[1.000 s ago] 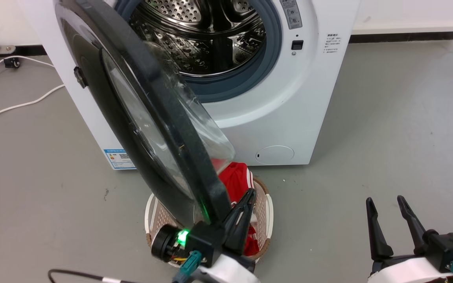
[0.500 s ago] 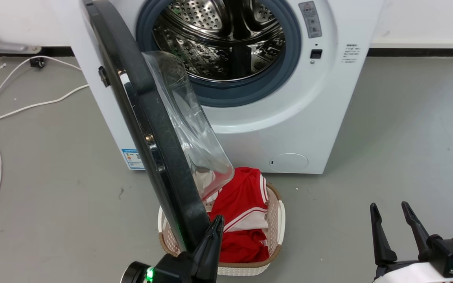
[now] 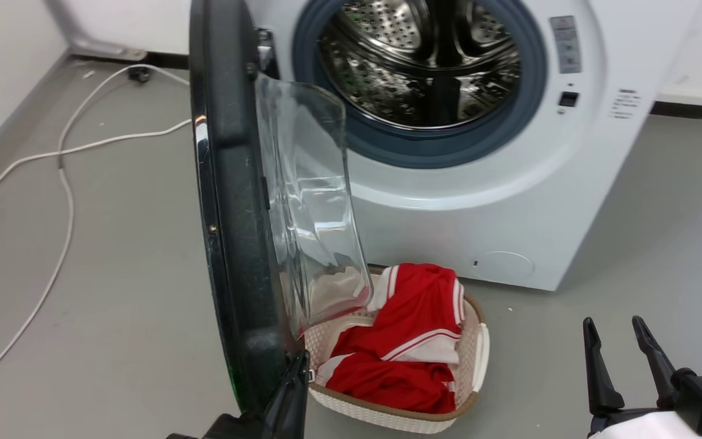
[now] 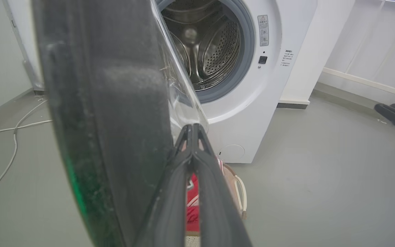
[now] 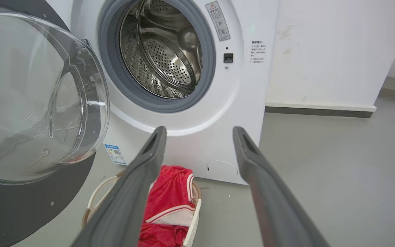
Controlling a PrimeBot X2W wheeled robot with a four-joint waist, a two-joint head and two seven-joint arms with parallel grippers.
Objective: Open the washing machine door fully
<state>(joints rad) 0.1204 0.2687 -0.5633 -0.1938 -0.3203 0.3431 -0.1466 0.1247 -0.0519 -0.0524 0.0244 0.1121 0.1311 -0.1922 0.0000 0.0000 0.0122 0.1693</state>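
Seen from the head camera, the washing machine door (image 3: 235, 213) stands edge-on, roughly square to the white machine (image 3: 509, 201). Its glass bowl (image 3: 314, 207) hangs over a laundry basket (image 3: 479, 347) of red clothing (image 3: 418, 299) on the floor (image 3: 113, 274). The left claw (image 3: 300, 366), at the door's lower inner edge, appears placed to push it wider, while the right claw (image 3: 612, 323) waits well apart. A white cable (image 3: 64, 183) lies on the side the door would swing toward, probably too low to block it. The left wrist camera shows that claw's 2 fingers pressed together, holding nothing, just beside the door's dark rim. The right wrist camera shows its claw spread wide and empty, facing the open drum (image 5: 163, 58).
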